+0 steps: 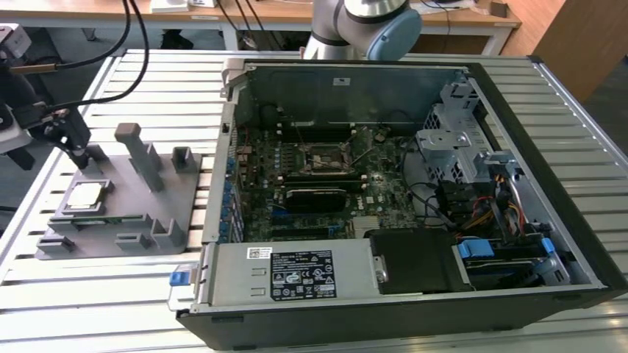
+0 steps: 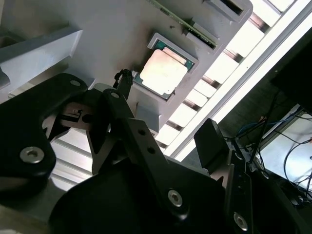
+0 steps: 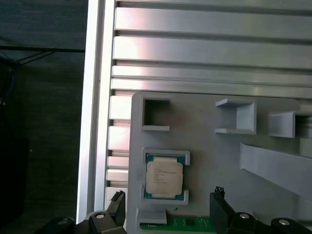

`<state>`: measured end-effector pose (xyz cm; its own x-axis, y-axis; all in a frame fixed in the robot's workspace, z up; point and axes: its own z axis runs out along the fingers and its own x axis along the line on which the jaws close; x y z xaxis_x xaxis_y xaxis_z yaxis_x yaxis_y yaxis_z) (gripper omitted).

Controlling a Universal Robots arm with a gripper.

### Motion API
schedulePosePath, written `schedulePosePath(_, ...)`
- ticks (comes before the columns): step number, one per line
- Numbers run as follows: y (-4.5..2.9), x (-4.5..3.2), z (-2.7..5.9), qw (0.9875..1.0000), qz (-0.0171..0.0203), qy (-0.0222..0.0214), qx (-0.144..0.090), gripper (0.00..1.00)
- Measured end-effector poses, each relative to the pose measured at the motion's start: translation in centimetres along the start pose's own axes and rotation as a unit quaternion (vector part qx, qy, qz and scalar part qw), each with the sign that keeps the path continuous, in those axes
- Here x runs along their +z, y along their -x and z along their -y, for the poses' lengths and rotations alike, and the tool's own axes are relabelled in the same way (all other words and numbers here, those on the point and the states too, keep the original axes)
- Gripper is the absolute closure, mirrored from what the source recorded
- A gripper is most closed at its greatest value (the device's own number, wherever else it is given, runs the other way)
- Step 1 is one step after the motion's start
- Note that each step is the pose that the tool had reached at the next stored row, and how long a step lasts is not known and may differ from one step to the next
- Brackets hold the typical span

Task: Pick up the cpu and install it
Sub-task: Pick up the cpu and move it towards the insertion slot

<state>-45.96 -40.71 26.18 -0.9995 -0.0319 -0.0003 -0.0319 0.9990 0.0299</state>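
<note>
Little legible print anywhere

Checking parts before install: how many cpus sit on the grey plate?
1: the cpu lies in a framed pocket of the fixture plate, near its edge. None looks hidden.

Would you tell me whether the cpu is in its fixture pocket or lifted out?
Seated: the cpu lies flat inside the pocket of the fixture plate.
</note>
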Motion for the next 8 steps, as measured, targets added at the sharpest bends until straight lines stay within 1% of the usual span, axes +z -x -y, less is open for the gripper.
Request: schedulePosePath(8, 0.0, 1.32, 0.07, 1.0, 0.0001, 0.0, 0.002, 0.22)
